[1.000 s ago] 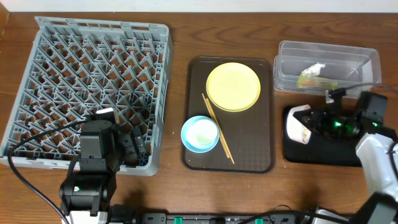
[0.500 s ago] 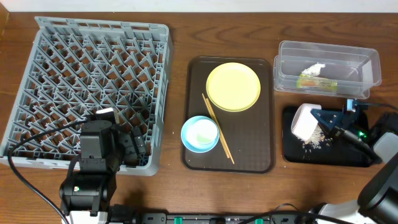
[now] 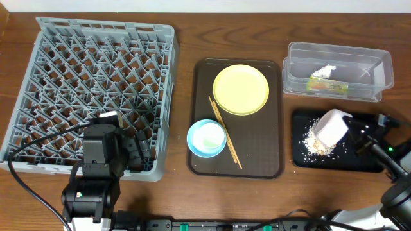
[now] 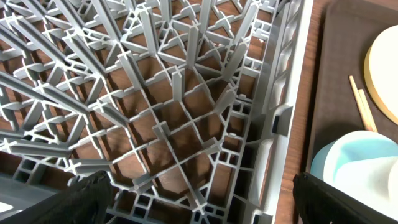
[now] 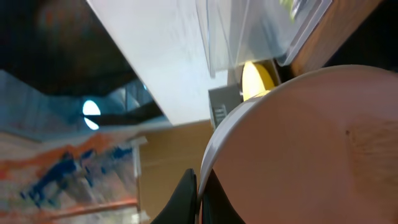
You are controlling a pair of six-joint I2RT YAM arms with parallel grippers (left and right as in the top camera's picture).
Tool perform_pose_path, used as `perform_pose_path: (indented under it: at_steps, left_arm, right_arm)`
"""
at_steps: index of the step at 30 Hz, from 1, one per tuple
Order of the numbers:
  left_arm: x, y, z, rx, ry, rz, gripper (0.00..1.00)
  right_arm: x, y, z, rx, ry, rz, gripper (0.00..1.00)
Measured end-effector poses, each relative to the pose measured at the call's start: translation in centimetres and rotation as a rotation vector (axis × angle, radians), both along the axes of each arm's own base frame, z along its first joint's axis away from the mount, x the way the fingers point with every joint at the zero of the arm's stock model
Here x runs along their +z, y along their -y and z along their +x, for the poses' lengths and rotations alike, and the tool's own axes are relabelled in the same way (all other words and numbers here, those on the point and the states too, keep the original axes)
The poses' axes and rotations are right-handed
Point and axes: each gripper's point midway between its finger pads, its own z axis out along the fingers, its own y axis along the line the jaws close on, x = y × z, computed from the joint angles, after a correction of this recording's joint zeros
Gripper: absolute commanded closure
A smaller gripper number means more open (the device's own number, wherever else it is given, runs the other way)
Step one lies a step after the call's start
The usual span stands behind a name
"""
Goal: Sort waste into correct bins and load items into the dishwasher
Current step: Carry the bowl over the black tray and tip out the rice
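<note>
1. Overhead view: the grey dish rack [image 3: 96, 90] fills the left end of the bench, with no dishes in it.
2. A dark brown serving tray [image 3: 257, 160] sits mid-bench. On it are the yellow plate [image 3: 241, 89] toward the far edge, the light blue bowl [image 3: 206, 137] toward the near edge, and the two chopsticks [image 3: 225, 133] lying slantwise beside the bowl.
3. The clear tub [image 3: 338, 70] stands at the far right corner with the green-and-white wrapper [image 3: 327, 84] inside it.
4. The black tray [image 3: 340, 160] lies just in front of the tub, by the right edge. The white bowl [image 3: 331, 126] is tipped over it, and rice-like scraps [image 3: 316, 144] are scattered on the tray under its mouth.
5. Right wrist view: the right gripper [image 5: 198, 196] is pinched tight on the white bowl's rim, one finger on each side of the wall.
6. Left wrist view: the left gripper [image 4: 208, 198] hangs over the rack's near right corner. Its fingers [image 4: 87, 193] are spread wide at the two sides of the picture, and it has hold of nothing.
</note>
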Motion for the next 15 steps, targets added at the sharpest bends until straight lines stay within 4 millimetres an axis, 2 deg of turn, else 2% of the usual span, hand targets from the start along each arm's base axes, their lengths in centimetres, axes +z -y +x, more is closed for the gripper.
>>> perform_pose_path:
  at_steps: [3, 6, 10, 15]
  left_arm:
    - [0.0, 0.0, 0.0, 0.000, 0.000, 0.000, 0.05]
    - [0.0, 0.0, 0.0, 0.000, 0.000, 0.000, 0.05]
    - [0.0, 0.0, 0.0, 0.000, 0.000, 0.000, 0.05]
    - [0.0, 0.0, 0.0, 0.000, 0.000, 0.000, 0.05]
  right_arm:
    - [0.1, 1.2, -0.2, -0.037, -0.009, 0.017, 0.99]
    - [0.1, 1.6, -0.3, -0.051, -0.022, 0.036, 0.99]
    - [0.1, 0.9, 0.0, -0.028, -0.037, 0.054, 0.99]
    - [0.2, -1.0, 0.5, 0.033, -0.052, 0.069, 0.99]
